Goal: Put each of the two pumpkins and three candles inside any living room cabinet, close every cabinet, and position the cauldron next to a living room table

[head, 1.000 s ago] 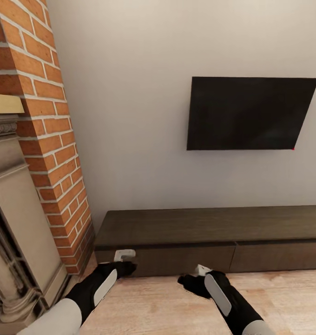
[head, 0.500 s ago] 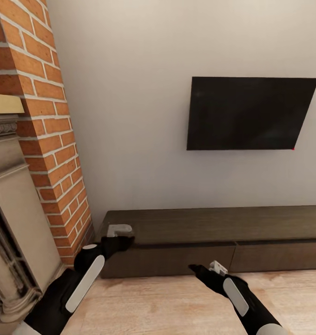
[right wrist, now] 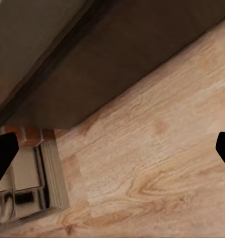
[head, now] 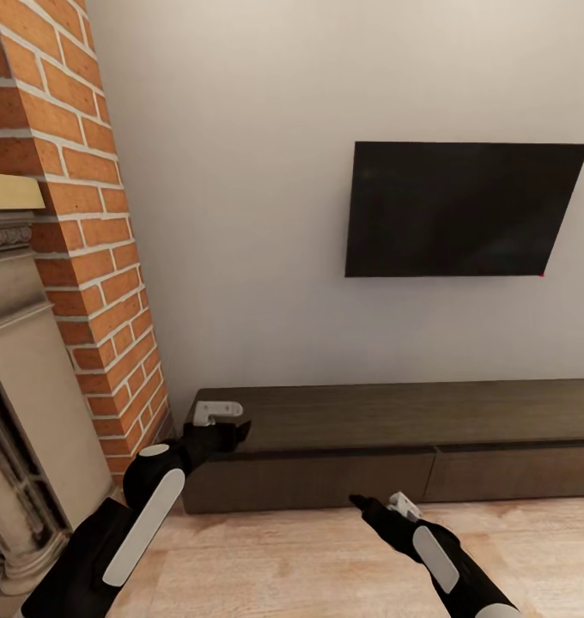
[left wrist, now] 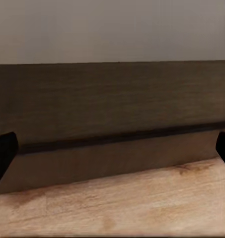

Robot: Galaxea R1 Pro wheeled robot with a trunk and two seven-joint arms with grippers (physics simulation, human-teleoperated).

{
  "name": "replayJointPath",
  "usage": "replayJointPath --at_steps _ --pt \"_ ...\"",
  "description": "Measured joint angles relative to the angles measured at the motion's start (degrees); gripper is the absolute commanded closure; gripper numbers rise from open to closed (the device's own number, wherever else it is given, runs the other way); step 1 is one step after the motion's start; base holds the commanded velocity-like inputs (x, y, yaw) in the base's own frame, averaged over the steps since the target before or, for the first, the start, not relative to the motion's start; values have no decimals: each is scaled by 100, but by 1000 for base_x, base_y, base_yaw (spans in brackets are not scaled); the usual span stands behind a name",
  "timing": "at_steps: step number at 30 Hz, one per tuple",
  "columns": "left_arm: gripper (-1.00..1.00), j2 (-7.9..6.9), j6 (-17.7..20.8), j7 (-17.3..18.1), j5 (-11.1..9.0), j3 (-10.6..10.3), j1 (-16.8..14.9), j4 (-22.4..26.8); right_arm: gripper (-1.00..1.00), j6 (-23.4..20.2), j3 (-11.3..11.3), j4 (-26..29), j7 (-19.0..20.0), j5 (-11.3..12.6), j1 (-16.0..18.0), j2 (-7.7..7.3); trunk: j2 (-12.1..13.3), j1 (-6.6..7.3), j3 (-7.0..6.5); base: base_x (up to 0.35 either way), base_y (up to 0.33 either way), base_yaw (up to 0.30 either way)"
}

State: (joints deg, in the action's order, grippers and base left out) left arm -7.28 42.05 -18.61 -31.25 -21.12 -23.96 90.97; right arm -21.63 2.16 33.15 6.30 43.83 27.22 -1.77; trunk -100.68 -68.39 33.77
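Ahead of my base, the long low dark brown wood cabinet [head: 395, 442] runs sideways along the white wall under the black wall-hung television [head: 464, 209], its long axis crosswise to both arms, all visible drawer fronts shut. My left gripper [head: 219, 422] hovers at the cabinet's left end, level with the top edge; its fingertips [left wrist: 3, 153] sit wide apart and empty. My right gripper [head: 386, 505], also spread and empty, hangs low over the light plank floor [head: 309, 558], just short of the front. I judge the left arm nearer for a drawer pull.
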Motion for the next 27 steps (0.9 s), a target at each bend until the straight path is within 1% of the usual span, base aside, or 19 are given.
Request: replayJointPath --at_steps 1,4,5,7,8,11,14,18,22,23,27 --pt "-100 -1 18 6 3 -2 0 6 -100 19 -13 -27 47 13 0 1 0 0 0 0 0 0" --pt "-100 -6 111 20 8 -20 2 19 -100 73 -135 -180 448 172 0 -9 0 0 0 0 0 0" --pt "-100 -9 160 23 8 -22 2 23 -100 83 -251 -296 827 363 0 -30 0 0 0 0 0 0" --pt "-100 -11 193 26 10 -20 2 25 -100 92 -342 -425 1237 524 0 -52 0 0 0 0 0 0" --pt "-100 -12 213 27 11 -17 2 26 -100 108 -395 -562 1557 623 -1 -62 0 0 0 0 0 0" --pt "-100 -14 234 29 12 -19 2 28 -100 125 -458 -767 1900 741 -1 -65 0 0 0 0 0 0" --pt "-100 -14 245 29 12 -22 2 28 -100 134 -502 -861 2030 794 -1 -52 0 0 0 0 0 0" --pt "-100 -10 255 23 12 -34 2 29 -100 170 -522 -922 2087 828 0 -27 0 0 0 0 0 0" --pt "-100 -10 257 22 12 -35 2 29 -100 434 -527 -947 2100 859 0 -12 0 0 0 0 0 0" --pt "-100 -12 258 19 13 -36 2 29 -100 588 -526 -972 2103 884 0 -7 0 0 0 0 0 0" --pt "-100 -11 258 12 13 -39 2 29 -100 755 -521 -1039 2110 1038 0 0 0 0 0 0 0 0"
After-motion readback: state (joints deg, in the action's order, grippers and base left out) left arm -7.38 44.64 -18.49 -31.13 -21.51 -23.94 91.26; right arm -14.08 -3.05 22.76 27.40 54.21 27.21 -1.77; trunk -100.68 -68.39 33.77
